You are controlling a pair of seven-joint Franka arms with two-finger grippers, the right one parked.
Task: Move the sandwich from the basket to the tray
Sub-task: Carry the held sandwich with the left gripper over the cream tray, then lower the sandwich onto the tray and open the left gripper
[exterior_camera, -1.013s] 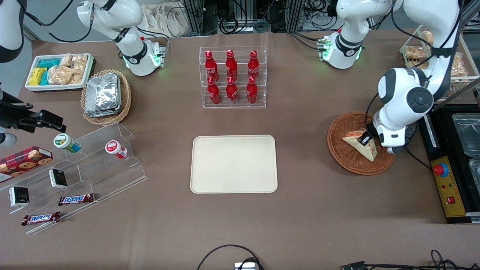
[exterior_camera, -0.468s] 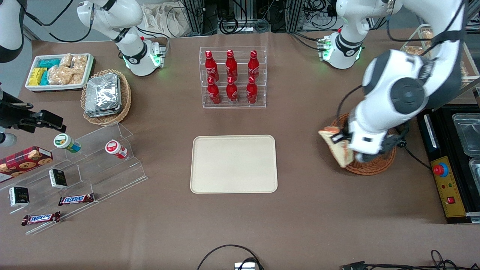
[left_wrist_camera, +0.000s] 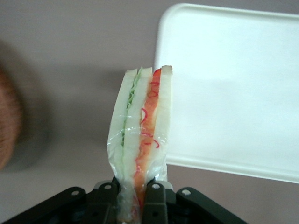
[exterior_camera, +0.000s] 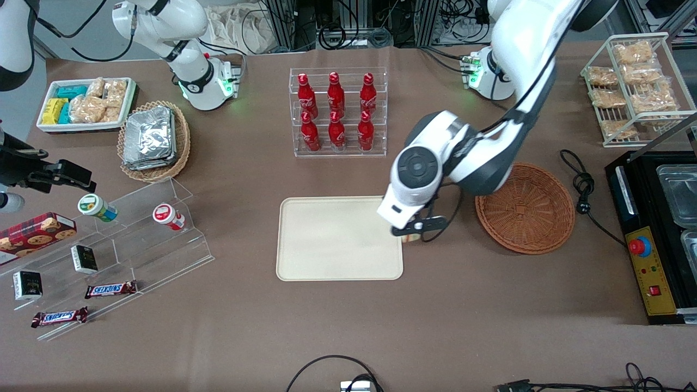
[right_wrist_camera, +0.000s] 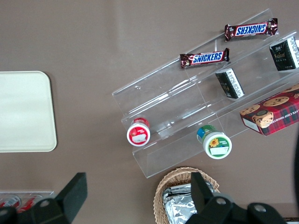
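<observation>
Carried out of the basket since a second ago, now above the tray edge nearest it. Hand clamped on the sandwich at one wrapped end. Probably light, soft, slippery in film; best pinched gently across the bread faces.

Wrapped sandwich held above tray edge, basket beside
</observation>
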